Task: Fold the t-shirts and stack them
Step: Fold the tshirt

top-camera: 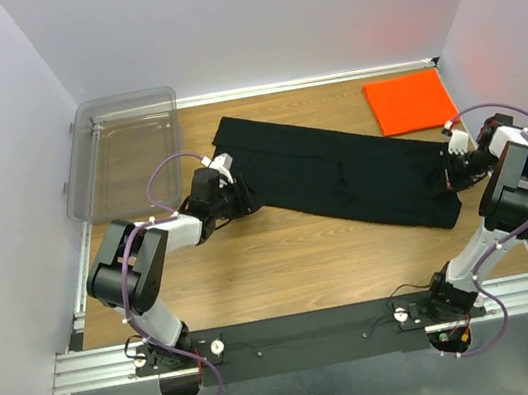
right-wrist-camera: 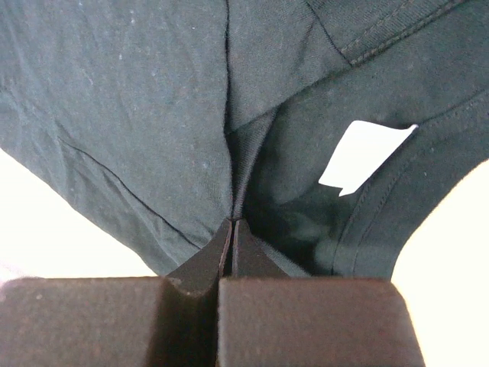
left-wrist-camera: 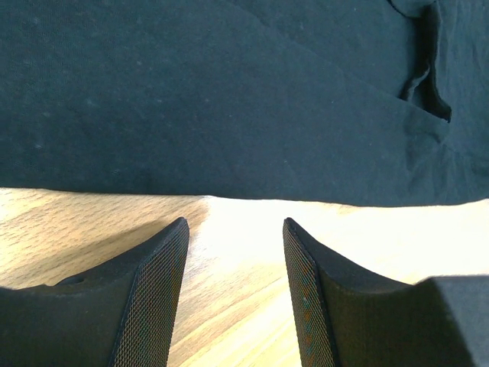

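The black t-shirt (top-camera: 341, 172) lies as a long folded strip running diagonally across the table. An orange t-shirt (top-camera: 410, 100) sits folded at the far right. My right gripper (right-wrist-camera: 232, 223) is shut on a pinched ridge of the black t-shirt (right-wrist-camera: 153, 115) at its right end; a white label (right-wrist-camera: 365, 157) shows near the collar. My left gripper (left-wrist-camera: 235, 223) stands open over bare wood, just short of the black t-shirt's edge (left-wrist-camera: 229, 115), with nothing between its fingers. In the top view it is at the strip's left end (top-camera: 240, 194).
A clear plastic bin (top-camera: 122, 150) stands at the far left corner of the wooden table (top-camera: 285, 265). Walls close in on the left, back and right. A metal rail (top-camera: 307, 330) carries both arm bases at the near edge.
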